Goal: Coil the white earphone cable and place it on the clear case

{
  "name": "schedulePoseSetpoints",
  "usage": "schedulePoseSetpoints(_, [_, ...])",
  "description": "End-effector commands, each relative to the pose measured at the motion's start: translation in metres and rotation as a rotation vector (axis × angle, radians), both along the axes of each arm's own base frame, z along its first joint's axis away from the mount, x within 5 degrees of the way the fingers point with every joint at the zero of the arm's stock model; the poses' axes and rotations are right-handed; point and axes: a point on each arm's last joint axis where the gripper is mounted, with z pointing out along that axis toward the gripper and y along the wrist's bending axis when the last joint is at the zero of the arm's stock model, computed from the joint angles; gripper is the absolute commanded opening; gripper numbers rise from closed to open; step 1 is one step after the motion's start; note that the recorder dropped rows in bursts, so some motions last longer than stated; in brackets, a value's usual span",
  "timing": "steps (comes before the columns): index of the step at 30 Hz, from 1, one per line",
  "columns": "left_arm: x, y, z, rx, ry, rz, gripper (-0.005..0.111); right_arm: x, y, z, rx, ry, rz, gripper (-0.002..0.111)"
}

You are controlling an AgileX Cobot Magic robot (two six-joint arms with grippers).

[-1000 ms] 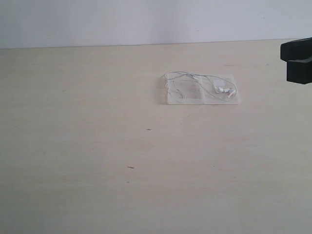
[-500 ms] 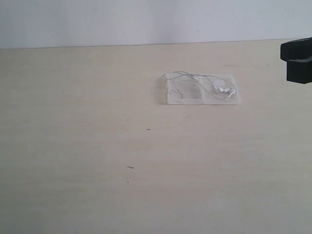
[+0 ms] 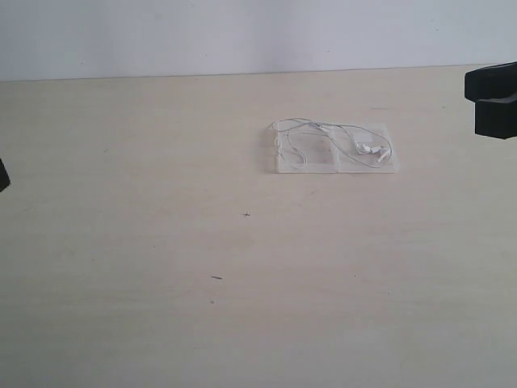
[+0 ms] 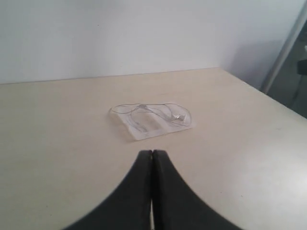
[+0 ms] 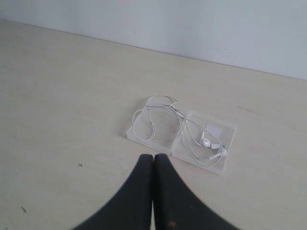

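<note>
The clear case point(image 3: 315, 164) lies open and flat on the table, right of the middle. The white earphone cable point(image 3: 323, 128) rests on it in loose loops, and one loop hangs over the far edge. Its two earbuds point(image 5: 207, 143) lie on the half with the white label. My right gripper point(image 5: 154, 157) is shut and empty, a short way off the case point(image 5: 229, 139); it shows at the right edge point(image 3: 478, 100). My left gripper point(image 4: 152, 153) is also shut and empty, well back from the case point(image 4: 144, 134). Only a dark sliver of it point(image 3: 2, 175) shows at the left edge.
The pale wooden table point(image 3: 161, 242) carries a few small dark specks point(image 3: 216, 277). A white wall point(image 3: 242, 32) stands behind its far edge. In the left wrist view the table corner point(image 4: 225, 72) and a grey upright post point(image 4: 285, 48) lie beyond the case.
A dark sliver of my left gripper has come into the exterior view at its left edge. The right gripper, the case and the cable have not moved.
</note>
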Motion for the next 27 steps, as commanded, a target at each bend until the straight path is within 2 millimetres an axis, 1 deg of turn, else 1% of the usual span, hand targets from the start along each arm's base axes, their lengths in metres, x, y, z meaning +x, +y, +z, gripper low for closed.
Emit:
schedulePoseSetpoints(1, [0.001, 0.004, -0.004, -0.013, -0.002, 0.053, 0.0, 0.0, -0.001, -0.001, 0.006, -0.006, -0.009, 0.0])
schedulePoseSetpoints(5, [0.002, 0.006, -0.003, 0.0, -0.02, 0.074, 0.0, 0.0, -0.001, -0.001, 0.006, -0.006, -0.009, 0.0])
schedulePoseSetpoints(7, [-0.002, 0.01, -0.001, 0.002, -0.055, 0.089, 0.0, 0.0, -0.001, -0.001, 0.006, -0.006, -0.009, 0.0])
schedulePoseSetpoints(9, [-0.008, 0.015, -0.002, -0.007, -0.079, 0.119, 0.0, 0.0, -0.001, -0.001, 0.006, -0.006, -0.009, 0.0])
schedulePoseSetpoints(11, [-0.014, 0.02, -0.007, -0.013, -0.104, 0.167, 0.0, 0.0, -0.001, -0.001, 0.006, -0.006, -0.009, 0.0])
schedulePoseSetpoints(15, [-0.026, 0.031, -0.025, -0.019, -0.152, 0.277, 0.0, 0.0, -0.001, -0.001, 0.006, -0.006, -0.009, 0.0])
schedulePoseSetpoints(19, [-0.033, 0.033, -0.035, -0.038, -0.184, 0.296, 0.0, 0.0, -0.001, -0.001, 0.006, -0.006, -0.009, 0.0])
schedulePoseSetpoints(27, [-0.038, 0.034, -0.03, -0.154, -0.207, 0.314, 0.0, 0.0, -0.001, -0.001, 0.006, -0.006, -0.009, 0.0])
